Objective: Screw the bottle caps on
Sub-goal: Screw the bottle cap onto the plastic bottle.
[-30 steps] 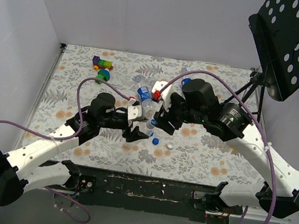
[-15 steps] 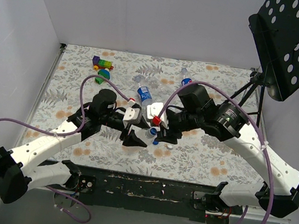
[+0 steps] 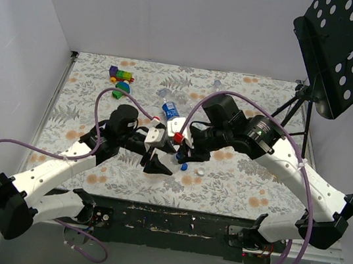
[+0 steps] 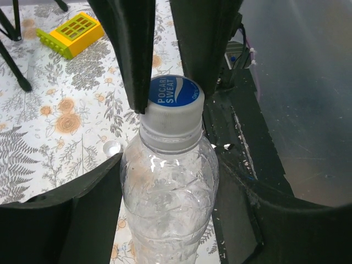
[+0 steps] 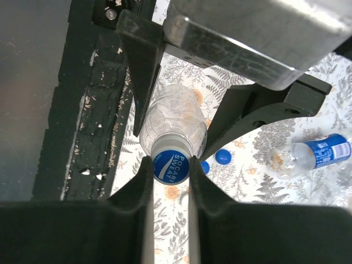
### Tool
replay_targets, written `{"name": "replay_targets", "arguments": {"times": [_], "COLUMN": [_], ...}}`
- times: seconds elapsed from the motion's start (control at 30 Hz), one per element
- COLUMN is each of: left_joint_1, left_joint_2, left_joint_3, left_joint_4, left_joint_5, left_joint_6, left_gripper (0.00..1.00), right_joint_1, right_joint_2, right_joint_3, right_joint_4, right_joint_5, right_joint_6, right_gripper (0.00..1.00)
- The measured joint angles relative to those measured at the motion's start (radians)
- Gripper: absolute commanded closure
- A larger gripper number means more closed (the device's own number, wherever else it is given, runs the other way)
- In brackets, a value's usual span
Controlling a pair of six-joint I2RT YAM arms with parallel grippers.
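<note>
A clear, crinkled, unlabelled bottle is held up between my two grippers. My left gripper is shut on its body; in the top view the left gripper is near the table's front middle. The bottle's cap, white-skirted with a blue "Pocari Sweat" top, sits on the neck. My right gripper is shut on that cap, one finger on each side; it also shows in the top view. Two loose blue caps lie on the table beside the bottle.
A Pepsi-labelled bottle lies behind the grippers. A loose white cap and a blue cap lie to the right. Toy blocks sit at the back left. A black perforated music stand stands at the right.
The right gripper has moved left and down onto the bottle's cap and closed on it. The left gripper has kept hold of the bottle, shifting slightly toward the near edge.
</note>
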Motion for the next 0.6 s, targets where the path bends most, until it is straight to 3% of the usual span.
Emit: {"name": "replay_targets", "arguments": {"times": [0.27, 0.47, 0.6], "left_joint_1": [0.000, 0.001, 0.005], "left_joint_2": [-0.028, -0.087, -0.108], "left_joint_3": [-0.012, -0.055, -0.071], "left_joint_4": [-0.032, -0.014, 0.010], "left_joint_5": [-0.114, -0.315, -0.441], "left_joint_6": [-0.028, -0.066, -0.101], "left_gripper": [1.00, 1.00, 1.00], "right_joint_1": [-0.004, -0.014, -0.079], "right_joint_2": [0.053, 0.098, 0.058], "right_joint_3": [0.025, 0.021, -0.100], "right_joint_4": [0.012, 0.104, 0.274], "right_joint_5": [0.069, 0.259, 0.264], "right_joint_6": [0.210, 0.654, 0.918], "right_gripper": [0.99, 0.99, 0.99]}}
